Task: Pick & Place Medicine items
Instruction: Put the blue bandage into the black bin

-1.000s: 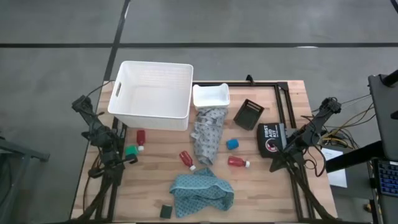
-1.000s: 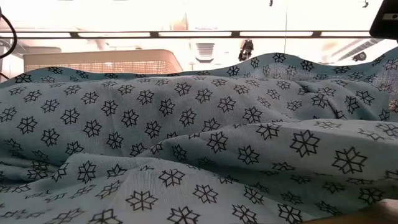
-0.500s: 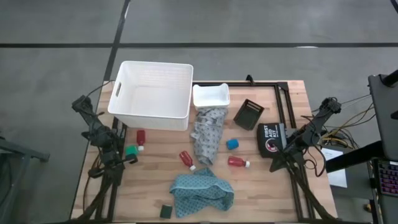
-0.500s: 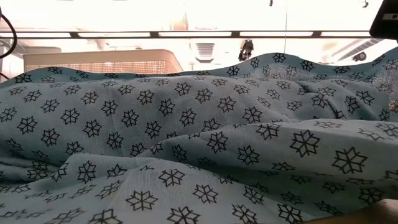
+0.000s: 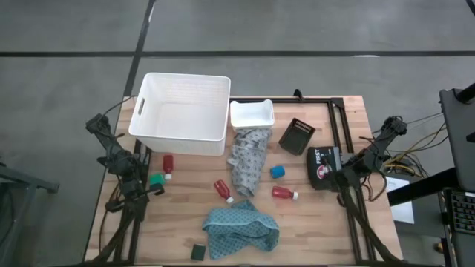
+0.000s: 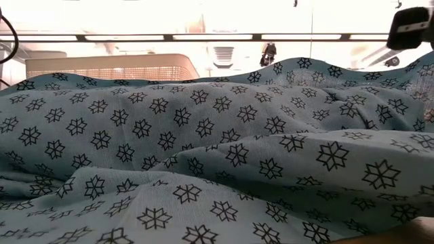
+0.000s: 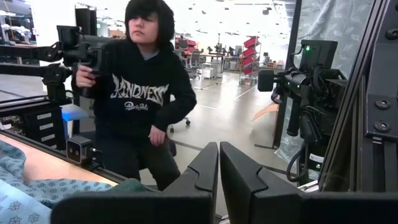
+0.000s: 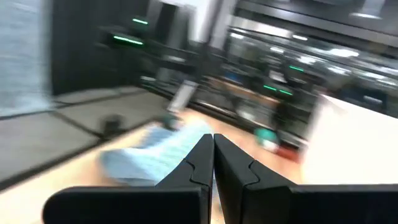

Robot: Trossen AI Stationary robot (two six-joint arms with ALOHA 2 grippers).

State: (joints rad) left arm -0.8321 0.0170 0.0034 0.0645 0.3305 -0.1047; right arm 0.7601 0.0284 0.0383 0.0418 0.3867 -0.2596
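Three red bottles (image 5: pixel 168 163) (image 5: pixel 223 189) (image 5: pixel 283 193) with white caps lie on the wooden table, one to the left of the grey cloth (image 5: pixel 249 159) and two near its lower end. A blue container (image 5: pixel 277 172) stands right of that cloth. A green container (image 5: pixel 156 179) lies by the left arm. My left gripper (image 7: pixel 219 146) is shut on nothing at the table's left edge and points level past the near edge. My right gripper (image 8: pixel 213 138) is shut on nothing at the right edge, beside the first-aid pouch (image 5: pixel 323 165), and points across the table.
A white basket (image 5: pixel 182 115) and a small white tray (image 5: pixel 251 113) stand at the back. A black box (image 5: pixel 297 136) lies near the pouch. A crumpled teal cloth (image 5: pixel 241 226) at the front fills the low view. A person sits beyond the near edge.
My right gripper has swung sideways at the wrist and rolled a little, staying shut and over the same spot; less of the first-aid pouch shows beside it. The medicine items and cloths have not moved.
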